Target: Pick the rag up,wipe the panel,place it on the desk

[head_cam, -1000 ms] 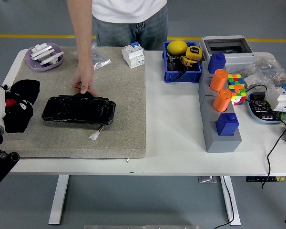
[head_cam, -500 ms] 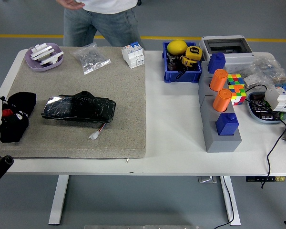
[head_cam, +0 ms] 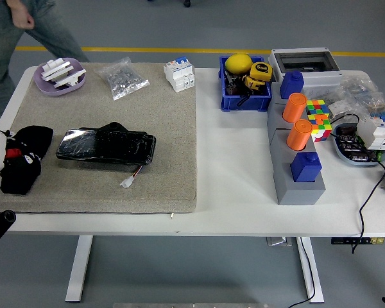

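The black glossy panel lies flat on the beige mat, left of the table's middle, with a small white connector on a wire at its near edge. A black rag lies bunched on the panel's far edge. My left hand, black with a red mark, rests on the mat's left edge, about a hand's width left of the panel and apart from it. It touches neither the rag nor the panel.
A purple dish, a clear bag of parts and a white breaker stand at the mat's far side. A blue bin and a grey block with orange and blue pegs stand right. A person is at top left.
The person let go of the rag on the panel and walked off to the left. My left hand came down a little toward the mat.
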`<control>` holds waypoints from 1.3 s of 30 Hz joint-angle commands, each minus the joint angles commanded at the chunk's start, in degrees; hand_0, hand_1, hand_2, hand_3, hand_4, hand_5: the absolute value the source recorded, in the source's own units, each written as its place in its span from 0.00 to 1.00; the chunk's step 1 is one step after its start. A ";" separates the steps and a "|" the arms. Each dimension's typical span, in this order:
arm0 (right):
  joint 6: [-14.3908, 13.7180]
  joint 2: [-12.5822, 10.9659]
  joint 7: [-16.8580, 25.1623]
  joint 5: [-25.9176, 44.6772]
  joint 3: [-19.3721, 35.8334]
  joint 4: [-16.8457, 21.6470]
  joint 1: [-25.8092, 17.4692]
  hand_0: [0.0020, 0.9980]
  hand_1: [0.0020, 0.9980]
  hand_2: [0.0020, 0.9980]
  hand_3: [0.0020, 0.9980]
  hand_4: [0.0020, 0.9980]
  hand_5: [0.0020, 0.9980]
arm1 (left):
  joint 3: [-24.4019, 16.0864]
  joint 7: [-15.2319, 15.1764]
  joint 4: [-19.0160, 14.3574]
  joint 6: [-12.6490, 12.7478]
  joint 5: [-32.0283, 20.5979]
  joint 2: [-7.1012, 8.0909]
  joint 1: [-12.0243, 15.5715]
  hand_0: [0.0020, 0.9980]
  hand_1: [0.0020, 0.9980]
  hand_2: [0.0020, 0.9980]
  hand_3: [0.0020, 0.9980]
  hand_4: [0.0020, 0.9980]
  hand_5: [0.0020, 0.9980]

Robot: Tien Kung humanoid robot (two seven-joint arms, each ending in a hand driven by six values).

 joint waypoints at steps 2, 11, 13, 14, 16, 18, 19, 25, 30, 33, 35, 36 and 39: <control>-0.04 -0.01 -0.08 -0.08 0.12 0.00 0.01 0.71 0.63 0.68 0.64 1.00 0.57 | -0.10 0.12 -0.32 -0.07 0.54 -0.01 -0.05 0.49 0.66 0.63 0.57 0.88 0.16; -0.12 -0.09 -0.01 0.16 0.06 -0.04 0.07 0.71 0.63 0.68 0.64 1.00 0.56 | -1.04 1.00 -2.23 0.21 3.05 0.27 -0.14 0.49 0.67 0.70 0.60 0.98 0.31; -0.13 -0.05 0.02 0.23 0.04 -0.05 0.04 0.71 0.63 0.68 0.64 1.00 0.56 | -1.29 0.96 -2.39 0.31 3.17 0.35 -0.13 0.50 0.67 0.70 0.62 1.00 0.34; -0.12 -0.01 0.05 0.32 -0.04 -0.05 0.04 0.71 0.63 0.68 0.64 1.00 0.56 | -1.42 0.97 -2.44 0.34 3.13 0.44 -0.13 0.50 0.67 0.70 0.62 1.00 0.34; -0.14 0.05 0.16 0.59 -0.25 -0.08 0.06 0.71 0.63 0.68 0.64 1.00 0.56 | -1.50 0.94 -2.52 0.17 2.70 0.65 -0.11 0.50 0.67 0.70 0.62 1.00 0.34; -0.14 0.05 0.19 0.67 -0.32 -0.08 0.09 0.71 0.63 0.68 0.64 1.00 0.56 | -1.48 0.91 -2.62 0.15 2.55 0.75 -0.09 0.50 0.67 0.70 0.62 1.00 0.34; -0.15 0.05 0.17 0.60 -0.24 -0.09 0.10 0.71 0.63 0.68 0.64 1.00 0.56 | -1.47 0.89 -2.67 0.12 2.42 0.77 -0.08 0.50 0.67 0.70 0.63 1.00 0.36; -0.18 0.00 0.04 0.64 -0.24 -0.06 0.12 0.71 0.63 0.68 0.64 1.00 0.56 | -2.02 0.99 -3.52 -0.14 2.54 0.92 0.00 0.50 0.67 0.70 0.65 1.00 0.37; -0.19 0.08 -0.07 0.36 -0.01 -0.08 0.14 0.71 0.63 0.68 0.64 1.00 0.56 | -2.53 1.16 -4.66 -0.42 1.93 1.21 0.08 0.50 0.67 0.70 0.65 1.00 0.37; -0.23 0.11 -0.15 0.20 0.18 -0.11 0.14 0.71 0.63 0.68 0.64 1.00 0.56 | -3.13 1.51 -6.10 -0.63 2.16 1.24 0.25 0.50 0.67 0.71 0.67 1.00 0.39; -0.26 0.12 -0.14 0.30 0.17 -0.13 0.12 0.71 0.63 0.68 0.64 1.00 0.56 | -3.70 1.64 -7.12 -0.77 2.35 1.23 0.43 0.50 0.67 0.71 0.67 1.00 0.39; -0.26 0.13 -0.17 0.19 0.26 -0.15 0.14 0.71 0.63 0.68 0.64 1.00 0.56 | -4.19 1.83 -8.17 -0.78 2.90 1.27 0.63 0.50 0.67 0.71 0.67 1.00 0.39; -0.29 0.16 -0.07 0.48 0.10 -0.20 0.10 0.71 0.63 0.68 0.64 1.00 0.56 | -5.17 1.97 -10.68 -0.78 3.79 1.45 1.26 0.51 0.67 0.70 0.68 1.00 0.41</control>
